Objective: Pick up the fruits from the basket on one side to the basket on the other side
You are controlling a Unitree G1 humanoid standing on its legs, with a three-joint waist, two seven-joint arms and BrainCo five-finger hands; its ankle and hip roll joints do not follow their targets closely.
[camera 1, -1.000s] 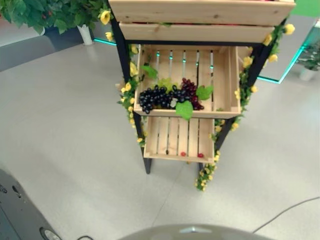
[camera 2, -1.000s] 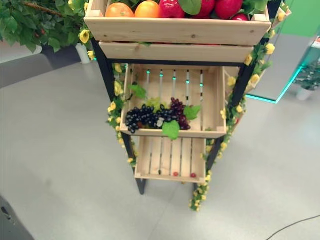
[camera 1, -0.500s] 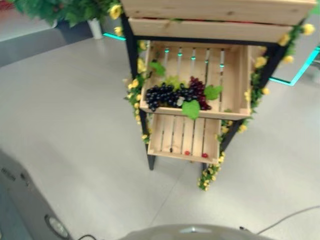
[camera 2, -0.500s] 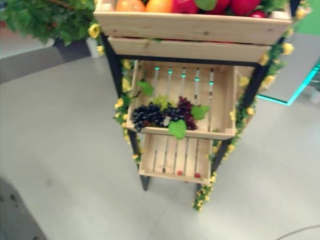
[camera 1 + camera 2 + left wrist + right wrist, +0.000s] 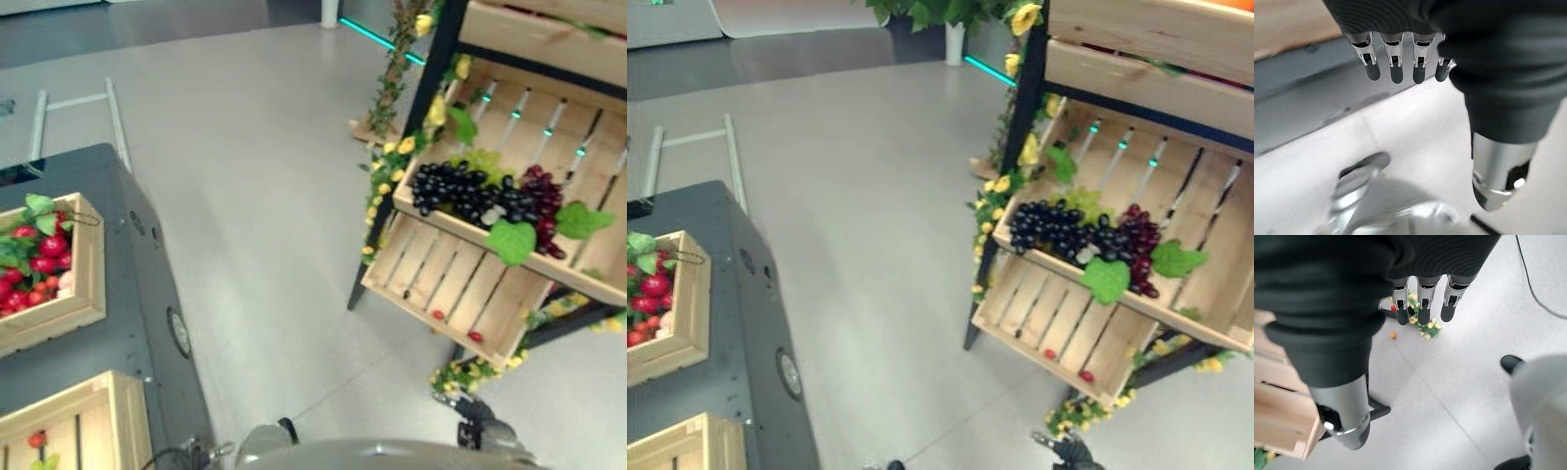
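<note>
The camera has swung left: the black-framed wooden crate shelf [image 5: 509, 245] with dark grape bunches [image 5: 480, 196] now sits at the right, and a dark grey desk [image 5: 147, 294] has come into view carrying a slatted wooden crate of red fruit [image 5: 44, 269]. The left robot hand [image 5: 1400, 63] and right robot hand [image 5: 1422, 301] hang released, empty.

At right of the frame, a tiered wooden stand [image 5: 431, 88]; in its middle crate [image 5: 578, 186], grapes [image 5: 470, 196] along the front edge, leaves beside them. Below and in front, a lower slatted crate [image 5: 460, 294] with two small fruits [image 5: 438, 315] near its front lip. At left, a cabinet [image 5: 137, 284] bearing two crates: one full of red fruit [image 5: 29, 269] at the left edge, another crate [image 5: 88, 421] in the lower left corner. Open floor [image 5: 255, 176] between cabinet and stand. At upper left, a rail frame [image 5: 73, 103] behind the cabinet.
</note>
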